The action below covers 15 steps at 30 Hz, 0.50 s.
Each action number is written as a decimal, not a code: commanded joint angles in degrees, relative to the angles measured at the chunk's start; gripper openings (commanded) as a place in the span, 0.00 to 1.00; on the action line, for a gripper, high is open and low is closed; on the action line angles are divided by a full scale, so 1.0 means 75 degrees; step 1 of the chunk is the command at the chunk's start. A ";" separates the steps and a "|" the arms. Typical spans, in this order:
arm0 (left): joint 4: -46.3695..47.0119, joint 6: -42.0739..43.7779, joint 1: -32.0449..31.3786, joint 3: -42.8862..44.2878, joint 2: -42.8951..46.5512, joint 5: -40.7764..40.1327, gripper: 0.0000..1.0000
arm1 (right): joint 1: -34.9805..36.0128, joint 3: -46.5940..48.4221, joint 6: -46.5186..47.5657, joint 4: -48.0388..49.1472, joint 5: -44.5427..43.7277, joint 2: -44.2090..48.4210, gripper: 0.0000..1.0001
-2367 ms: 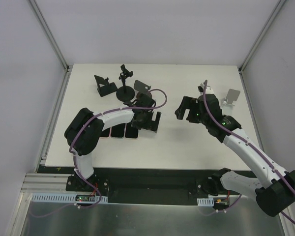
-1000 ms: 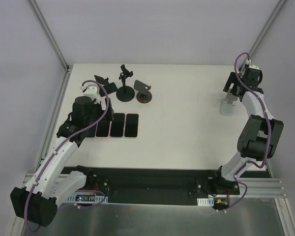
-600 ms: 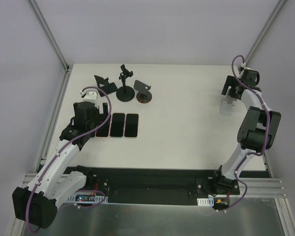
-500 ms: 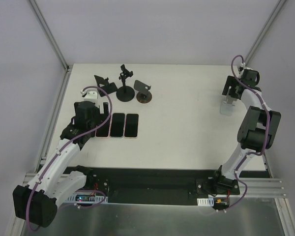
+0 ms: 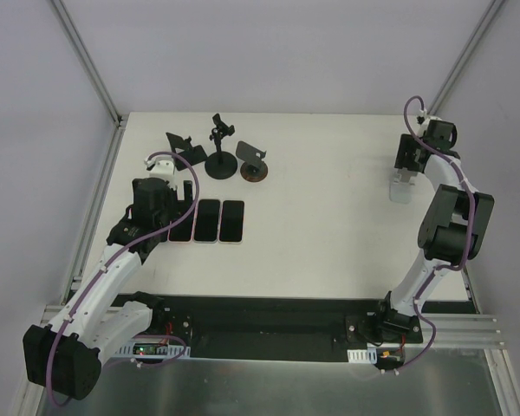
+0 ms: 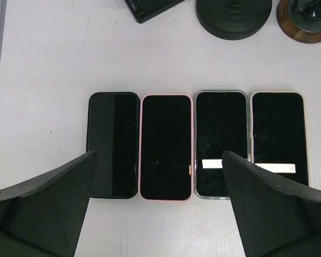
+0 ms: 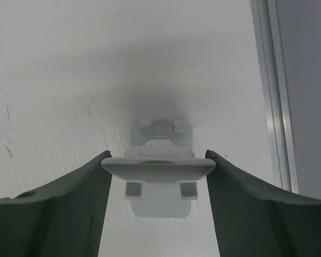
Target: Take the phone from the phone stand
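On the left side, the left claw hangs over the bench with its two fingers spread wide, and it holds nothing. Below it four phones lie flat on the bench, screens up, side by side in one straight row: a black phone, a pink phone, a grey phone and a pale phone. In the left wrist view the pink phone and most of the grey phone show in the gap between the fingertips. The fingers cover the near corner of the black phone, the near right corner of the grey phone and the near part of the pale phone. The claw is above the row, and I cannot tell how high.

Just behind the row stand a folding black stand, a black stand with a round base and a small stand on a brown round base.

Far to the right, near the back corner of the bench and close to the metal rail, the right claw points down at a white stand. Its fingers are apart, about as wide as the top plate of this stand, and in the right wrist view the plate sits between them. The fingers touch it. The phones are well apart from this claw, on the other side of the bench
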<state>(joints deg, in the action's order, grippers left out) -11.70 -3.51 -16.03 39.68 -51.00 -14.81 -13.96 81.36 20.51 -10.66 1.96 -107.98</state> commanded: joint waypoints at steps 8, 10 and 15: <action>0.0260 -0.0024 0.0063 0.0158 0.0167 0.0182 0.99 | 0.1848 0.0787 -0.0215 0.0003 0.0243 0.0465 0.36; 0.0272 -0.0071 0.0063 0.0158 0.0226 0.0158 0.99 | 0.2396 0.1092 -0.0344 0.0003 0.0231 0.0289 0.36; 0.0283 -0.0118 0.0063 0.0112 0.0355 0.0123 0.99 | 0.3406 0.2345 -0.0649 -0.0102 0.0243 -0.0624 0.37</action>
<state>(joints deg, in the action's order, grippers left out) -11.38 -3.62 -16.03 39.68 -50.11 -13.93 7.29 90.70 18.11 -13.32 2.92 -109.34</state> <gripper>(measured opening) 0.992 0.684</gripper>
